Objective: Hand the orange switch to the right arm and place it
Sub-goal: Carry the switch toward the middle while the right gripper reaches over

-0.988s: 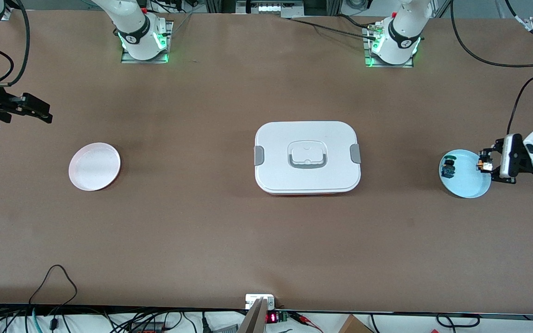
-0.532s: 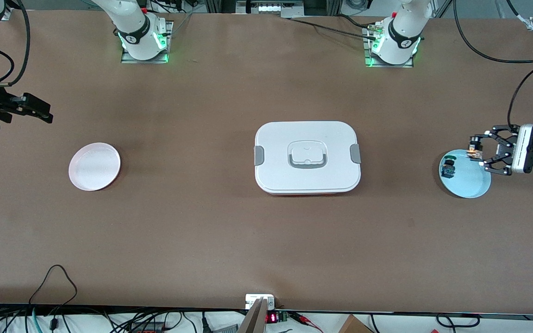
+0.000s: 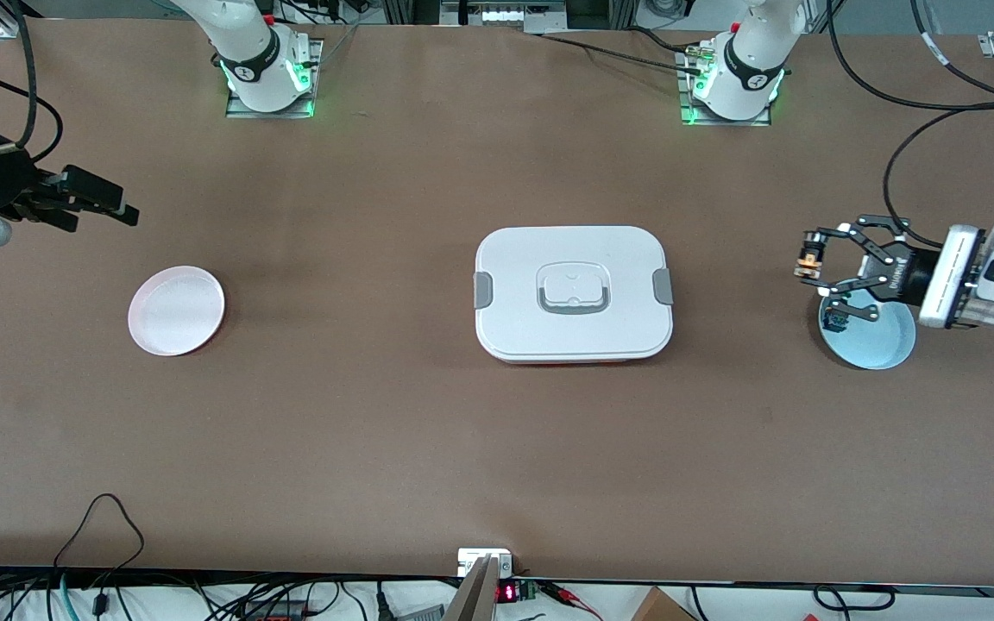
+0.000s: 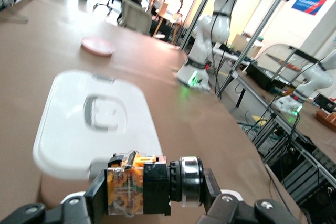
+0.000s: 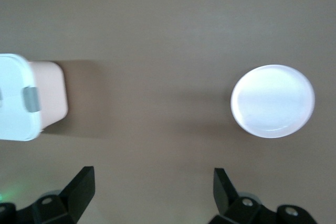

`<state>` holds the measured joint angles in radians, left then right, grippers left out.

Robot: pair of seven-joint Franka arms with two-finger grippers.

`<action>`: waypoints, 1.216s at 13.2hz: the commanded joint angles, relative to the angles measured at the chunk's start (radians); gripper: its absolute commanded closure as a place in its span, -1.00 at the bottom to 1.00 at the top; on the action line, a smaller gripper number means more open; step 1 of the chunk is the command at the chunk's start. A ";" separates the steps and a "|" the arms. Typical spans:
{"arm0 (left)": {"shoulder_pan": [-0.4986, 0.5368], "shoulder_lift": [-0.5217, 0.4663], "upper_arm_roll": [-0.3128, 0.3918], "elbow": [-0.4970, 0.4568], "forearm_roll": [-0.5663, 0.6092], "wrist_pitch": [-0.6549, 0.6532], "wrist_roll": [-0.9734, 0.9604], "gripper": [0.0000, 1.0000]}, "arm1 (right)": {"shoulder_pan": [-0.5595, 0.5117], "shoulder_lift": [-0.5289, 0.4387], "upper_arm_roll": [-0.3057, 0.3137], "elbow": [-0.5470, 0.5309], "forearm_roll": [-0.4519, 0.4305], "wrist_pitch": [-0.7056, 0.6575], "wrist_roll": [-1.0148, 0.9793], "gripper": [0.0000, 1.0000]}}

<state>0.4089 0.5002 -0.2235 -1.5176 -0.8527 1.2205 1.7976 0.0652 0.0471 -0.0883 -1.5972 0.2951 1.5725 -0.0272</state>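
My left gripper [image 3: 808, 260] is shut on the orange switch [image 3: 805, 259], a tiny black body with orange-amber parts and a metal ring. It holds the switch up in the air over the table beside the light blue plate [image 3: 881, 345]. In the left wrist view the orange switch [image 4: 142, 184] sits crosswise between the two fingers. My right gripper [image 3: 117, 205] is open and empty, up in the air at the right arm's end of the table, above the pink plate [image 3: 176, 310]. The right wrist view shows the pink plate [image 5: 272, 100] below.
A white lidded box [image 3: 573, 293] with grey clips stands in the middle of the table; it also shows in the left wrist view [image 4: 92, 124] and the right wrist view [image 5: 18, 98]. A blue-bodied, green-capped switch [image 3: 833, 319] lies in the blue plate.
My left gripper has risen from the blue plate with the orange switch and moved toward the white box. My right gripper has shifted slightly toward the middle of the table.
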 commanded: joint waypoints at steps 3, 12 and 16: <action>0.001 -0.197 -0.086 -0.186 -0.224 0.118 -0.052 1.00 | 0.027 0.019 0.013 0.010 0.188 -0.045 -0.031 -1.00; 0.004 -0.531 -0.233 -0.509 -0.459 0.353 -0.093 1.00 | 0.105 0.071 0.013 0.002 0.635 -0.071 -0.014 -1.00; -0.001 -0.532 -0.280 -0.555 -0.567 0.405 -0.055 1.00 | 0.120 0.157 0.013 -0.039 1.009 -0.060 -0.008 -1.00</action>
<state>0.3967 -0.0110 -0.4785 -2.0322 -1.3409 1.6021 1.7007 0.1776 0.1702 -0.0694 -1.6167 1.1613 1.5117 -0.0358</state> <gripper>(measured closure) 0.273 0.000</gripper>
